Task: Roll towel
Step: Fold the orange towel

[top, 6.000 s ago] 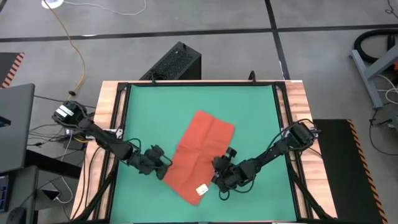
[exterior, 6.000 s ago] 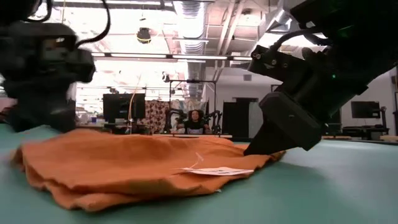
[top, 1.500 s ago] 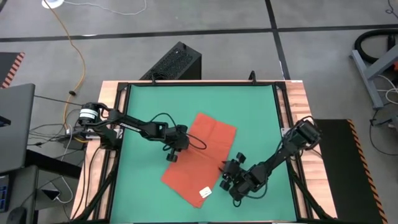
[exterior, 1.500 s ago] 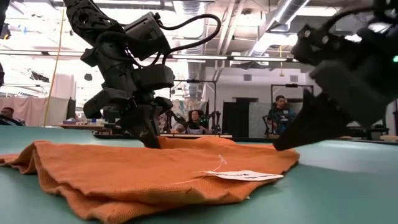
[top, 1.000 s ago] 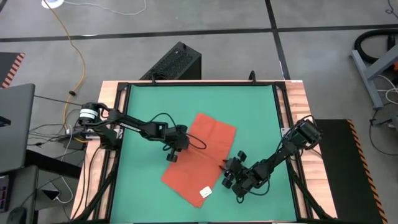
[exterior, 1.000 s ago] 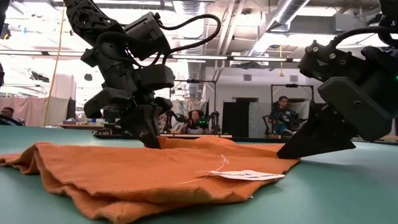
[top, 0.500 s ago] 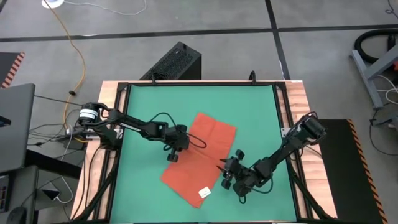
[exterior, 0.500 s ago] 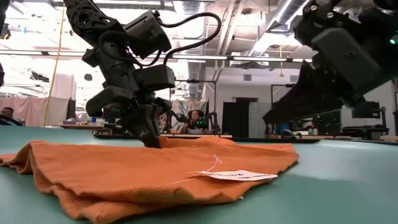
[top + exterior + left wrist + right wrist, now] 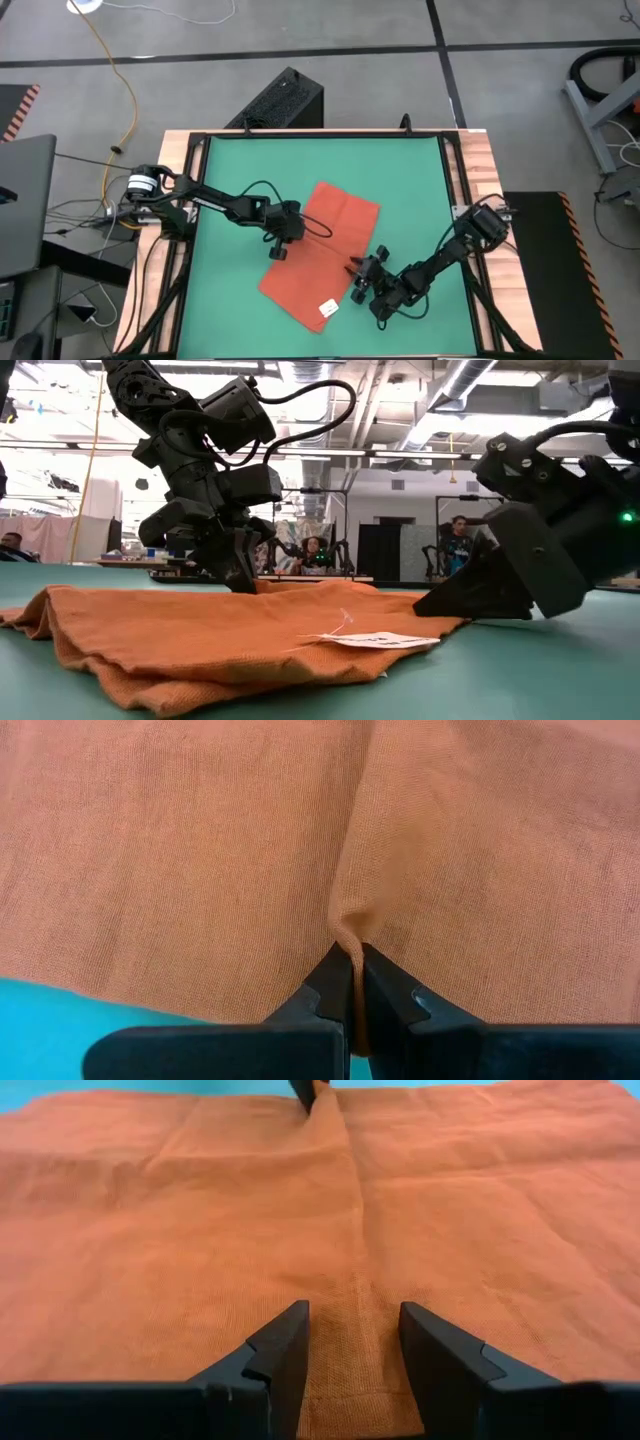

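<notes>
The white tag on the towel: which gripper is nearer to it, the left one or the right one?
Right. The right gripper sits open at the towel edge, close beside the white tag. The left gripper pinches the opposite long edge, farther from the tag.

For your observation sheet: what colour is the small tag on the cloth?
White; the small rectangular tag on the soft orange-red towel shows best in the low view.

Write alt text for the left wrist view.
The left gripper is shut on a small raised pinch of the orange-red towel, which fills nearly the whole picture. A crease runs away from the pinch across the cloth, and a strip of green table shows beside the gripper.
</notes>
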